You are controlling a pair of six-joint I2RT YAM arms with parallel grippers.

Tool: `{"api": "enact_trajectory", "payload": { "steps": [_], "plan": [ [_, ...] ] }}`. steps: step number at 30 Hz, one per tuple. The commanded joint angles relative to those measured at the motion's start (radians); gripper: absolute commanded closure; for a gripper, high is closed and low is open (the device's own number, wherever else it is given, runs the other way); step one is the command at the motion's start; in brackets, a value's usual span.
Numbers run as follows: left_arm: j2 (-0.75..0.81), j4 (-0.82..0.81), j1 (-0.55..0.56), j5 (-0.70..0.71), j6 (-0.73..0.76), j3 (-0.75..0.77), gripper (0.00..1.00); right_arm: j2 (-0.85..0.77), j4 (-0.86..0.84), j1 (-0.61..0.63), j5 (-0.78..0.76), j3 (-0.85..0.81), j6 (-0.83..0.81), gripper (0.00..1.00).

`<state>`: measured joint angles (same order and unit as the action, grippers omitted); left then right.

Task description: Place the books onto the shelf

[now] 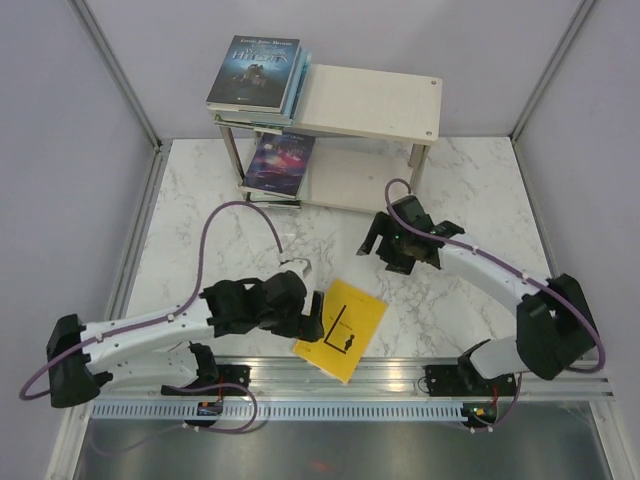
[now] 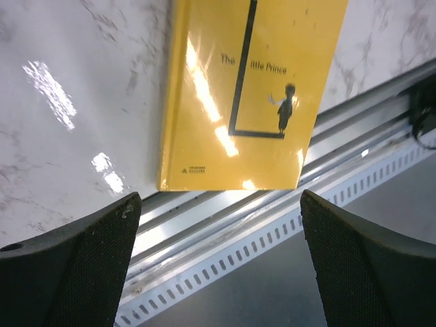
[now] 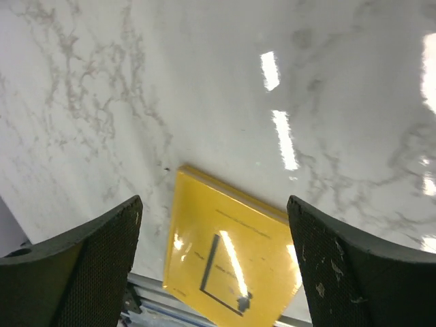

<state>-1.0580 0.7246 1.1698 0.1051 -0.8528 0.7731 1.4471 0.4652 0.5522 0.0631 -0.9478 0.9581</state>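
Top external: yellow book (image 1: 342, 330) lies on table (image 1: 470, 190).

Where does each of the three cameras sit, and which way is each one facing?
Top external: above and behind the arms, looking down on the table, the shelf and both arms with left gripper and right gripper.
Left wrist: on the left arm, facing down at the yellow book and the rail; its own open fingers show.
Right wrist: on the right arm, facing down toward the table's near edge; its own open fingers show.
Shared: all three see the yellow book.
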Motion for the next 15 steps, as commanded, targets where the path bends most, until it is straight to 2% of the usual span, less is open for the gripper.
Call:
{"api": "enact_trajectory", "payload": {
  "steps": [1,6,9,12,15],
  "plan": [
    [0.070,0.053,-0.131,0.050,0.093,0.035,0.00,-0.161,0.220,-0.017,-0.157,0.072,-0.033,0.09],
    [-0.025,-0.029,-0.339,-0.062,0.291,0.032,0.00,-0.408,0.112,-0.014,0.007,0.346,0.092,0.08],
    [-0.112,-0.186,-0.432,-0.290,0.359,-0.012,0.00,-0.494,0.055,-0.003,0.059,0.481,0.161,0.08],
    [-0.202,-0.361,-0.479,-0.447,0.374,-0.076,0.00,-0.548,0.020,0.047,0.089,0.566,0.255,0.09],
    [-0.253,-0.545,-0.483,-0.595,0.356,-0.141,0.00,-0.577,-0.046,0.089,0.101,0.636,0.330,0.08]
  ]
}}
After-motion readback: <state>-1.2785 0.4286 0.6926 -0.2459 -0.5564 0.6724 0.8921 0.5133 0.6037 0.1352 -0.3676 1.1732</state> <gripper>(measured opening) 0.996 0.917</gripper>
